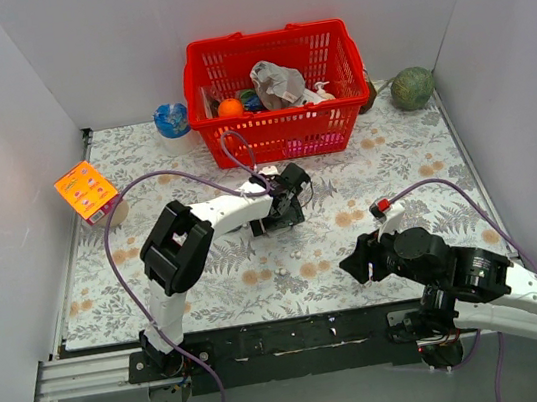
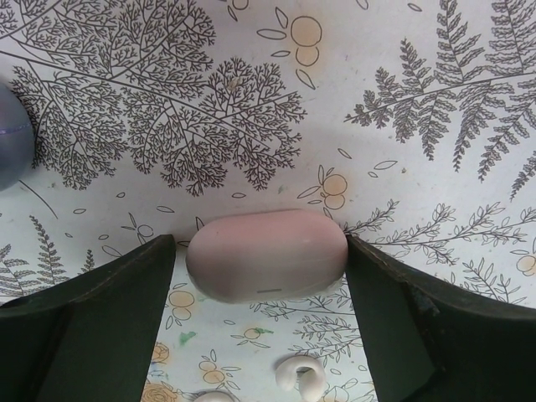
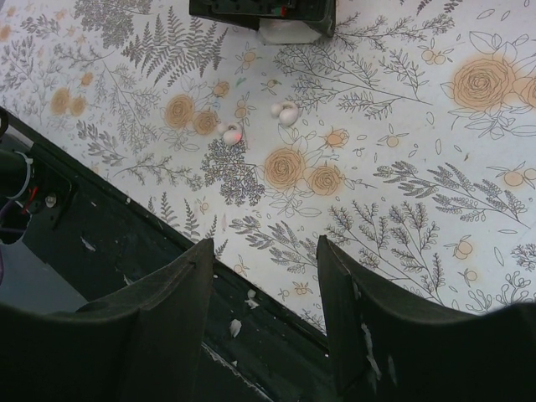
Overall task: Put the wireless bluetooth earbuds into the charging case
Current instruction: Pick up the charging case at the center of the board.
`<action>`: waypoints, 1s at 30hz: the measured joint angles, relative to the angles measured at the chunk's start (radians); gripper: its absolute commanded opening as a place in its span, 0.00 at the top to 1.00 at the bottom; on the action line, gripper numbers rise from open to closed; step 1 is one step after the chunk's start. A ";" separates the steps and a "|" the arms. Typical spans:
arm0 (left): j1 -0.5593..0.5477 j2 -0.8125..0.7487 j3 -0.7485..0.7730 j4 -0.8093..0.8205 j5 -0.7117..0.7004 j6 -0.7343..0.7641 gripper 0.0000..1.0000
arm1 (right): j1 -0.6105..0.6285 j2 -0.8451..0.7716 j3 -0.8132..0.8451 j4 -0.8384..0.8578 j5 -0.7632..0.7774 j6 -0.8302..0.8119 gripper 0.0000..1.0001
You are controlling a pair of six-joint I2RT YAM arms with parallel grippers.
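Note:
The charging case (image 2: 266,255), a closed pinkish-white oval, lies on the floral mat between my left gripper's (image 2: 261,251) fingers. The right finger touches it and a thin gap shows on the left side. In the right wrist view the case (image 3: 289,32) sits under that gripper at the top edge. Two whitish earbuds (image 2: 300,377) lie just in front of the case. They show again as a whitish one (image 3: 285,111) and a pink-tinged one (image 3: 229,132). One appears as a white speck (image 1: 281,273). My right gripper (image 3: 264,243) hangs open and empty over the mat's near edge (image 1: 354,267).
A red basket (image 1: 277,88) with several items stands at the back. A blue-white ball cup (image 1: 173,120) is to its left and a green round object (image 1: 414,88) to its right. An orange box (image 1: 86,191) leans at the left wall. A greyish-blue rounded shape (image 2: 10,134) shows at the left edge of the left wrist view.

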 measured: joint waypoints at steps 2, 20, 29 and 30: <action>0.000 -0.002 -0.005 0.005 -0.001 -0.003 0.24 | 0.000 0.000 -0.002 0.000 0.000 0.000 0.41; 0.000 -0.108 -0.145 0.131 0.036 0.077 0.76 | 0.000 0.047 0.034 -0.010 0.006 -0.018 0.41; -0.054 -0.597 -0.485 0.462 0.315 0.431 0.69 | 0.000 0.128 0.157 0.027 0.053 -0.076 0.39; -0.074 -0.690 -0.570 0.540 0.343 0.479 0.69 | 0.000 0.130 0.163 0.031 0.053 -0.085 0.38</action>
